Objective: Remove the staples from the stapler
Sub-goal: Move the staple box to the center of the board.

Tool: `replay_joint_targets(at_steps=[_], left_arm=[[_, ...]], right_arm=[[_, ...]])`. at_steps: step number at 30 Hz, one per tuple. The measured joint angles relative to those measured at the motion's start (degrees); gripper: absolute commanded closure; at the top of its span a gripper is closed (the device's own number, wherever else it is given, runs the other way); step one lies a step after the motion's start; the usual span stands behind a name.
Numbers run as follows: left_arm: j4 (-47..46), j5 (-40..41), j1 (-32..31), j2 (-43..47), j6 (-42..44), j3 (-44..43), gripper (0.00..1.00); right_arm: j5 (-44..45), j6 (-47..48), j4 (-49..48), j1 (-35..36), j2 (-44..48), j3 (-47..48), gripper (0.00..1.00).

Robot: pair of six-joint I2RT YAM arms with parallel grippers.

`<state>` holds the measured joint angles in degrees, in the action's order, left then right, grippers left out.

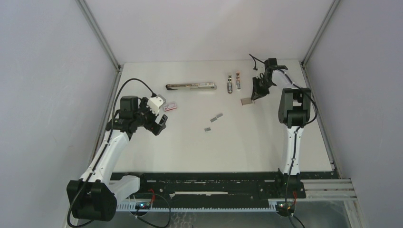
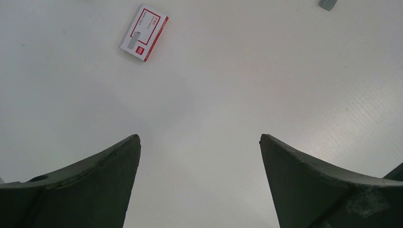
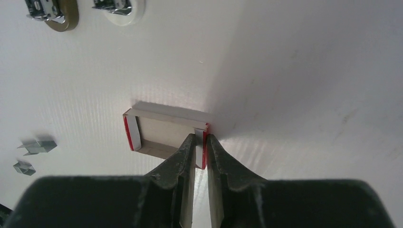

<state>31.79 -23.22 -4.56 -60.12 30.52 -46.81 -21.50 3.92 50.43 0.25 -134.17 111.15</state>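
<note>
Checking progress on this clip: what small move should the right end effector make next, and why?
Probably slide the cardboard tray toward the staples. The right end effector is shut on the tray's side wall, so it has a firm hold for dragging. Three short strips lie loose close by, already out of the stapler, which lies opened out flat.

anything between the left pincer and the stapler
Yes. The small pink-and-white box lies flat roughly on the line from the open left pincer to the stapler. Nothing else visible stands between them.
</note>
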Motion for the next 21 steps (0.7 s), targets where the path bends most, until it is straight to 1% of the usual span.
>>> replay_joint_targets(at_steps=[6,15,21], left_arm=[[0.0,0.0,0.0,0.0,0.0,0.0,0.0],[0.0,0.0,0.0,0.0,0.0,0.0,0.0],[0.0,0.0,0.1,0.0,0.0,0.0,0.0]], right_arm=[[0.1,0.7,-0.3,2.3,0.5,-1.5,0.87],[-1.5,-2.3,-3.9,4.3,6.7,-12.5,0.87],[-2.4,-3.6,-6.2,5.9,10.9,-19.8,0.84]])
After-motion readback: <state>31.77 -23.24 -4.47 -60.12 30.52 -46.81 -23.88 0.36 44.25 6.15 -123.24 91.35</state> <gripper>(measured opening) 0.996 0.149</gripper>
